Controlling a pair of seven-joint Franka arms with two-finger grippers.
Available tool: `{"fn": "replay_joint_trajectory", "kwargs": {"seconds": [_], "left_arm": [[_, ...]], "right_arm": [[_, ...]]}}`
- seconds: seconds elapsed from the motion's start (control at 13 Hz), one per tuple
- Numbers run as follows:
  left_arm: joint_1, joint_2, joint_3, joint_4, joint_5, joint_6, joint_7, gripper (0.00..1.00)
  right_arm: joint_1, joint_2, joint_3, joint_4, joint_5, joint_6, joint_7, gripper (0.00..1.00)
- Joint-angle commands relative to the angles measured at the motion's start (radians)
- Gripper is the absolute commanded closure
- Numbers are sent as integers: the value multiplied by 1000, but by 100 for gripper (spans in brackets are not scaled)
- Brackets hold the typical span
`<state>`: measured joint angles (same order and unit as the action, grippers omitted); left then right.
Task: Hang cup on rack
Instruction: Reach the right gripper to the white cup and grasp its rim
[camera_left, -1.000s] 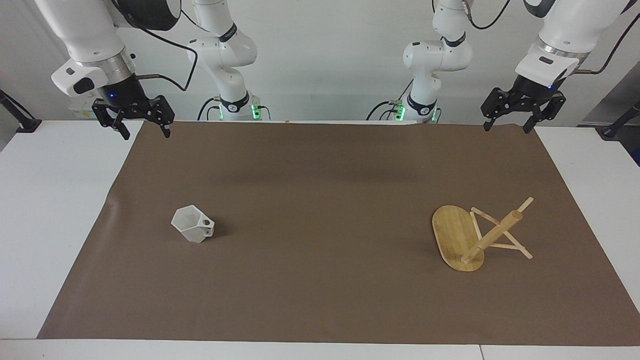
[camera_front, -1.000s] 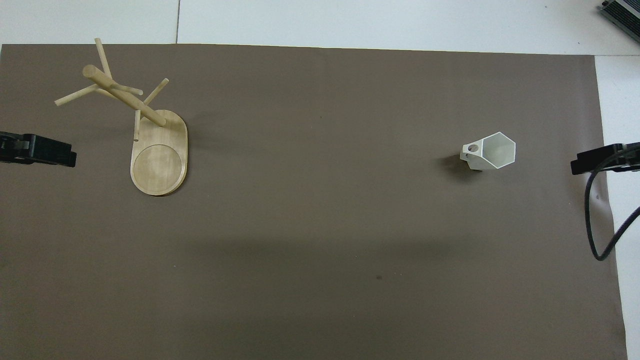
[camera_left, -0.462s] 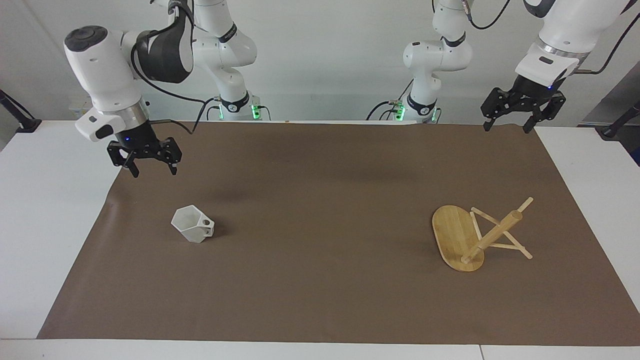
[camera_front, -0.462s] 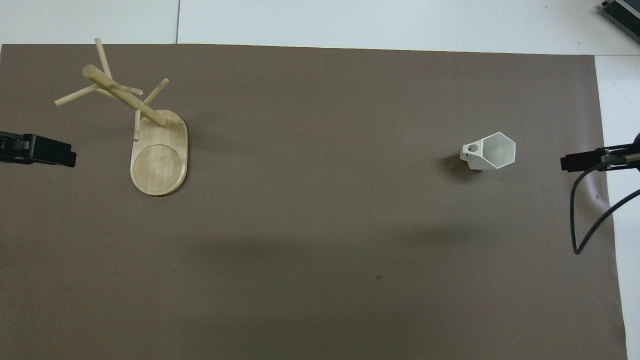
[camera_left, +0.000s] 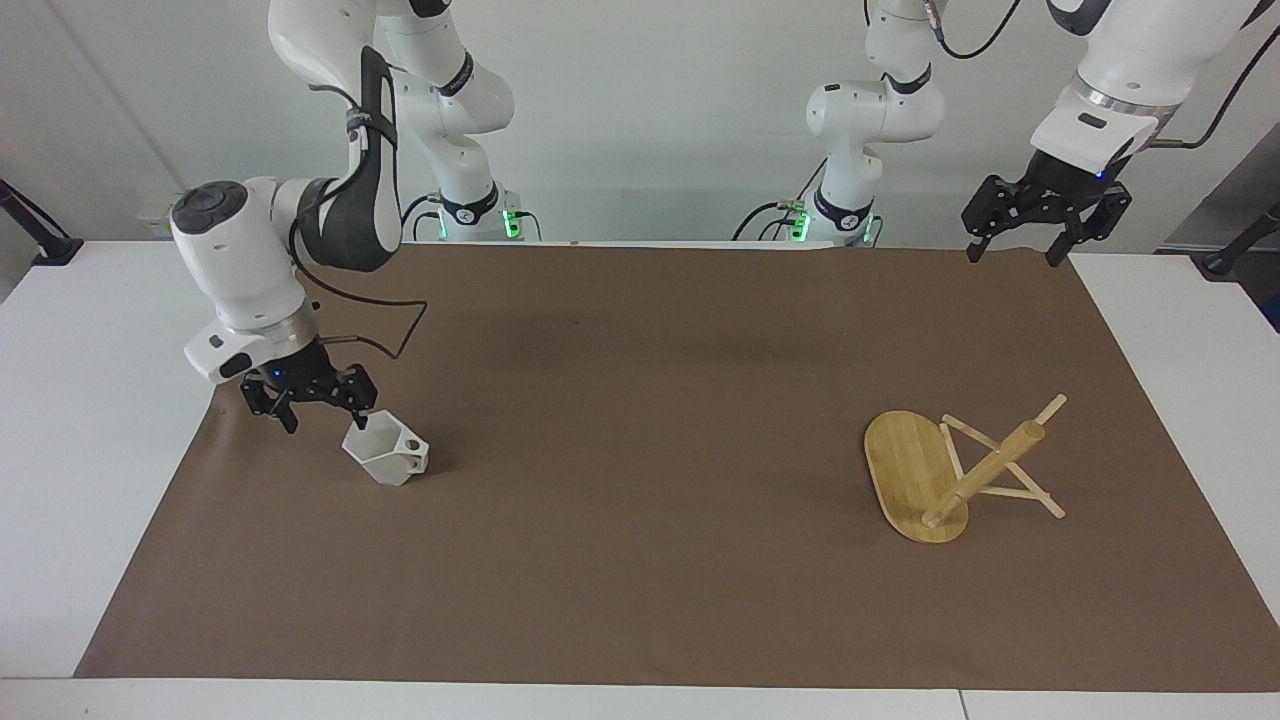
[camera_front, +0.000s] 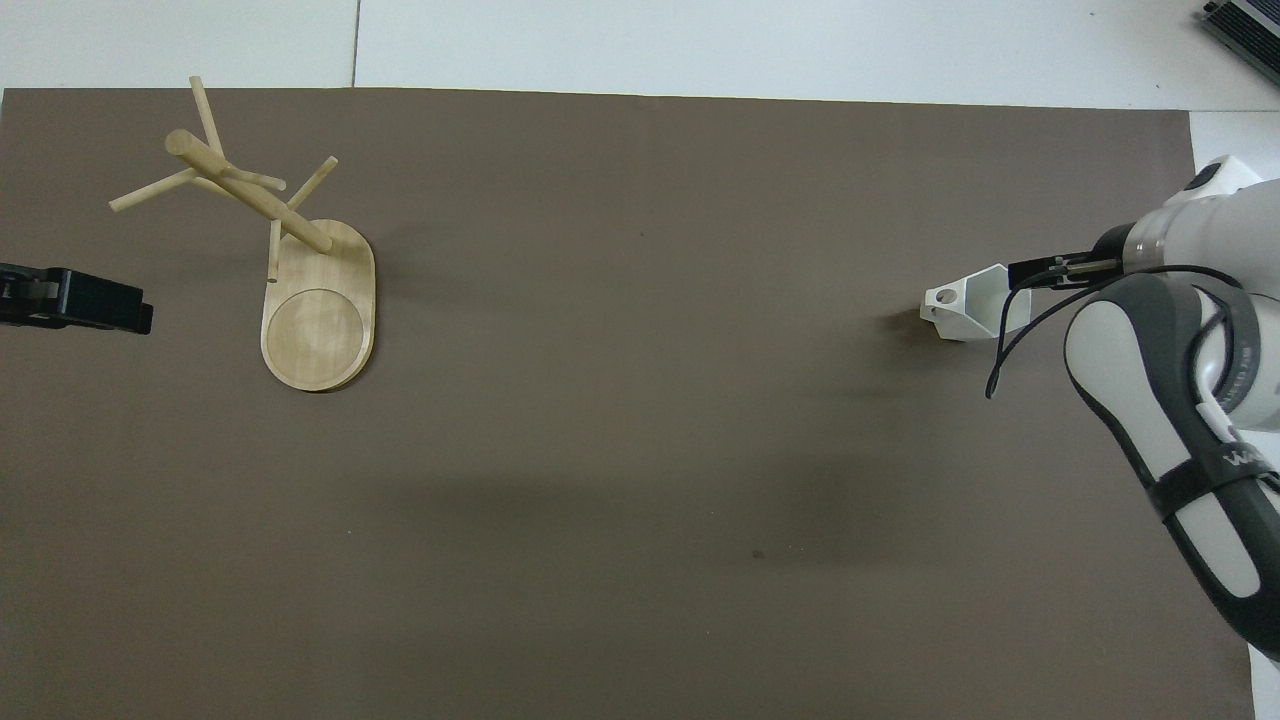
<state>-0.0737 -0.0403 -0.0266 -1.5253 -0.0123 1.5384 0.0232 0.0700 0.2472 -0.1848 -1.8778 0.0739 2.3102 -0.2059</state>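
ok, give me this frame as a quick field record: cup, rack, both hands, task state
cup: white, on the brown mat, toward the right arm's end
rack: standing upright on the mat, toward the left arm's end, no cup on it
right hand: open, coming down toward the cup, grasp not closed
left hand: open, waiting over the mat's edge near its base
task state: cup not yet lifted or hung

In the overhead view the right arm covers part of the cup — its rim partly hidden. The left gripper is cut off by the edge — its fingers can't be read.
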Motion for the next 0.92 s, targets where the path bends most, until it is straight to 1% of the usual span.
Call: {"fn": "replay_joint_trajectory", "kwargs": {"seconds": [0.0,0.15,0.23,0.38,0.54,0.62,0.69,0.77,0.85], "left_arm": [[-8,-24,7,-30,-12,9,11,0],[-8,-24,7,-29,-12,9,11,0],[-8,-24,7,-30,-12,9,11,0],[-8,-24,8,-30,-12,9,11,0],[-8,-24,7,-30,-12,9,9,0],[-8,-24,7,-29,-12,9,9,0],[-8,-24,7,-29,-12,9,9,0],[-8,-24,7,-29,-12,9,9,0],[-8,-23,7,-30,-12,9,9,0]], "right_arm": [[-7,21,2,-4,27,29,-35,0],[-7,32,2,-26,29,32,-36,0],[-7,30,2,-41,30,32,-35,4],[-7,24,4,-61,30,26,-33,15],[-7,18,2,-79,30,21,-32,31],[-7,15,2,-81,30,17,-32,43],[-7,14,4,-81,33,5,-32,58],[-7,14,4,-80,38,-6,-30,78],[-7,14,4,-78,43,-9,-29,100]]}}
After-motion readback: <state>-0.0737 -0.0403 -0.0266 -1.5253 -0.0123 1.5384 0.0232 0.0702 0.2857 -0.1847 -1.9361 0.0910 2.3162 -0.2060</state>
